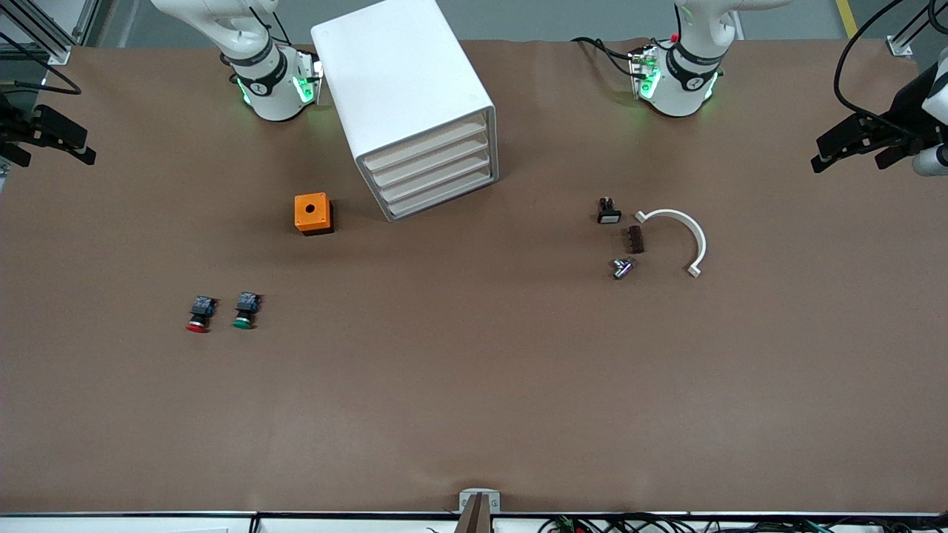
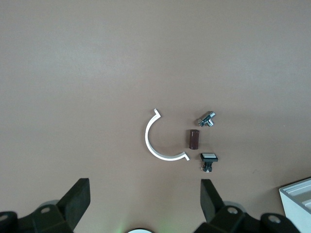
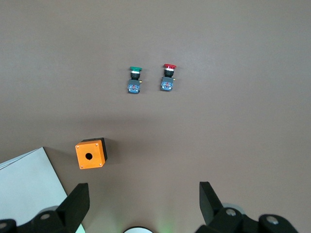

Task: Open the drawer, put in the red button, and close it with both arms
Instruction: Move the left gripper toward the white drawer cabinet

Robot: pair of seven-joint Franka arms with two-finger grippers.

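Both our arms wait high at the surface's ends. The left gripper (image 2: 143,204) and right gripper (image 3: 143,206) stand apart, empty. The red button (image 3: 168,77) lies below the right gripper, beside the green one (image 3: 134,79); every drawer (image 1: 437,172) sits closed.

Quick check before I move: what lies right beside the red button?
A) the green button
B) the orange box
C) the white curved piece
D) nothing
A: the green button lies right beside the red button, apart from it; the orange box sits farther from the front camera, by the cabinet.
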